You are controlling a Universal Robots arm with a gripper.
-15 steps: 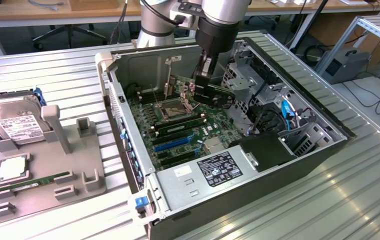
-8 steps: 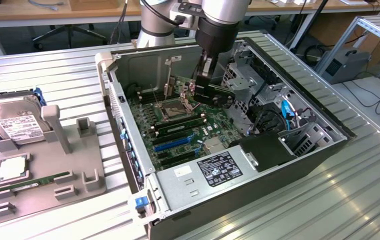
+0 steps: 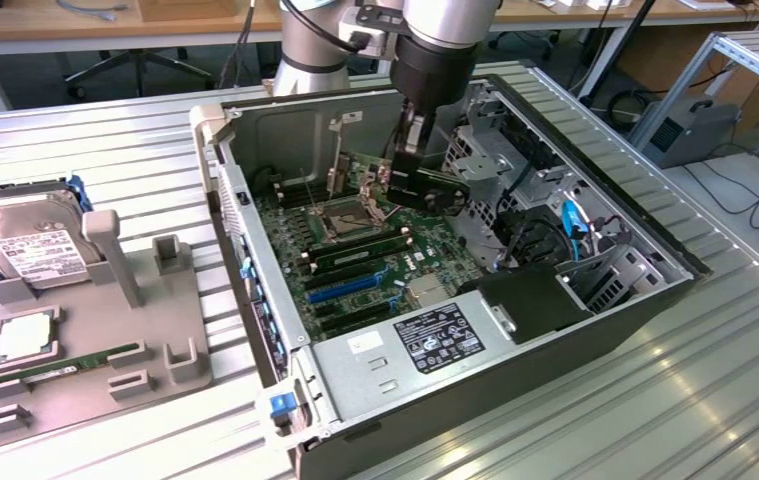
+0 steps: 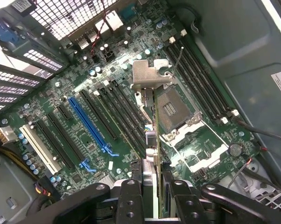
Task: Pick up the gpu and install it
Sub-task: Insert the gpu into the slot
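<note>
The gripper (image 4: 152, 193) pinches the gpu (image 4: 155, 140) edge-on above the motherboard (image 4: 84, 140) inside the case (image 3: 619, 300) (bracket leading). Keep the card square over its slot (image 4: 89, 123) while lowering.

— How does the gpu (image 4: 158, 140) look?
— It is a thin flat card with a dark green board, and a silver metal bracket at one end.

— Where is it?
— It stands on its edge, above the motherboard (image 4: 108, 126) inside the open computer case (image 3: 619, 330), beside the CPU socket (image 4: 173, 109), held from above.
</note>
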